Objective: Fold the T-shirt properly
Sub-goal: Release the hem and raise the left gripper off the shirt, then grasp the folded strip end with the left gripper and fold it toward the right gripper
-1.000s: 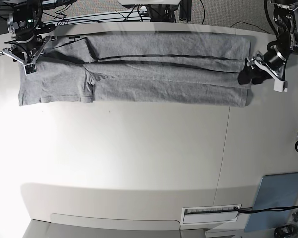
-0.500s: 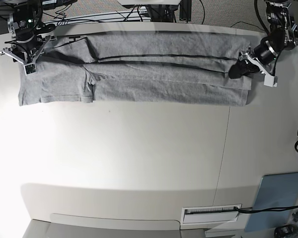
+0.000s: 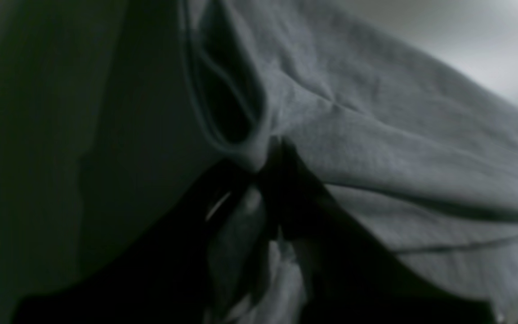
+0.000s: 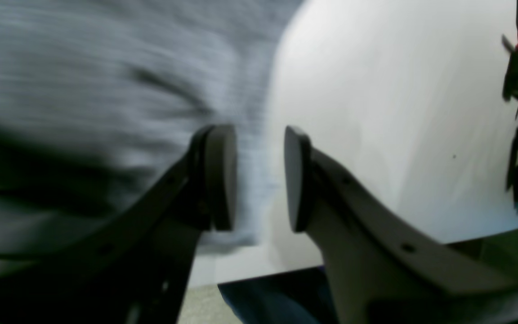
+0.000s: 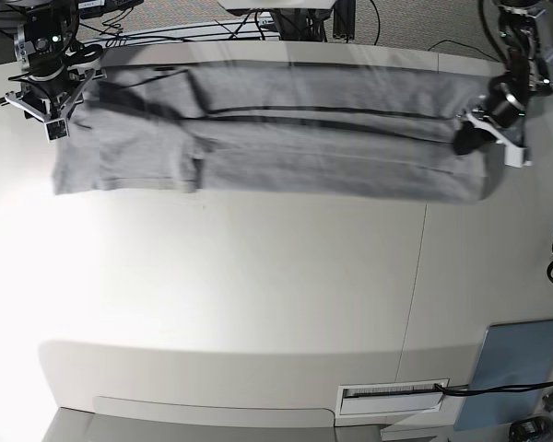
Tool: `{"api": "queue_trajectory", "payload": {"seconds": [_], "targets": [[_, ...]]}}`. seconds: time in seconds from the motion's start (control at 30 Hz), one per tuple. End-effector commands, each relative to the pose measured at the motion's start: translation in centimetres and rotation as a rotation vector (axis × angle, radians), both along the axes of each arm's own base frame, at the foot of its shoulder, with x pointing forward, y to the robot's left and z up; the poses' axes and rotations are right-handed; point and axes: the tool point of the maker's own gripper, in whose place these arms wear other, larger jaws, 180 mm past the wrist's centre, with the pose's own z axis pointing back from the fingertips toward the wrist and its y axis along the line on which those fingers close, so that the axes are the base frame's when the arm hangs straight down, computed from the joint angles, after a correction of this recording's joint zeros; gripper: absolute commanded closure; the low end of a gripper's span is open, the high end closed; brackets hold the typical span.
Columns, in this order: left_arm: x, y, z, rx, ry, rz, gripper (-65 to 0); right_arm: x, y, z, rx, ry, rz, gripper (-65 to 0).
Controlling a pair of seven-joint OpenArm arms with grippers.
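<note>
My left claw (image 5: 463, 142) is pinching a bunched edge of the T-shirt (image 5: 332, 166), its tips pressed together on the cloth in the left wrist view. My right claw (image 4: 261, 180) stands spread, with nothing between its tips; one of them overlaps the shirt's edge in its own wrist view, and I can't tell whether it touches the fabric. The shirt lies in a long, layered strip across the far part of the counter (image 5: 258, 276), from beneath the right arm over to the left arm. Its middle is fairly straight, but the end near the right claw is rumpled, with a raised fold and uneven layers

I judge this to be the straightening part of the folding, with the shirt gathered lengthwise and its ends needing to be squared up. Next I'd draw the left end gently outward and lay it flat, watching that the whole strip doesn't slide along, then let go and tidy the rumpled end with the right claw before folding the length inward
</note>
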Motion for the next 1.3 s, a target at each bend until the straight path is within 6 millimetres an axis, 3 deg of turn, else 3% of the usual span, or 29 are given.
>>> {"api": "queue_trajectory", "payload": {"seconds": [0.0,0.13,0.27,0.37,0.53,0.67,0.77,1.03,1.27], "targets": [[-0.6,2.1,0.3,0.069,0.039,0.010,0.0,0.8,-0.3,1.2,-0.022,-0.045,0.017,-18.5],[0.0,3.4,3.0,0.134,0.011,0.000,0.0,1.0,-0.2,1.3,-0.020,-0.056,0.023,-18.5],[0.2,2.0,5.9,0.234,-0.037,-0.051,0.0,1.0,-0.2,1.3,-0.021,-0.056,0.023,-18.5],[-0.1,-1.7,8.4,0.236,-0.118,-0.066,0.0,1.0,-0.2,1.3,-0.020,-0.057,0.024,-18.5],[-0.8,-10.5,11.6,0.118,-0.237,-0.138,0.0,1.2,0.0,1.4,-0.018,-0.070,0.032,-18.5],[-1.2,-18.2,11.0,-0.010,-0.233,-0.245,0.0,1.3,0.0,1.5,-0.019,-0.071,0.033,-18.5],[-1.2,-22.3,10.3,-0.007,-0.218,-0.283,0.0,1.3,0.0,1.5,-0.018,-0.071,0.033,-18.5],[0.4,-27.3,10.3,0.054,-0.225,-0.306,0.0,1.3,0.0,1.5,-0.019,-0.072,0.033,-18.5],[0.0,-31.6,9.0,-0.030,-0.178,-0.342,0.0,1.3,0.0,1.5,-0.019,-0.072,0.033,-18.5]]}}
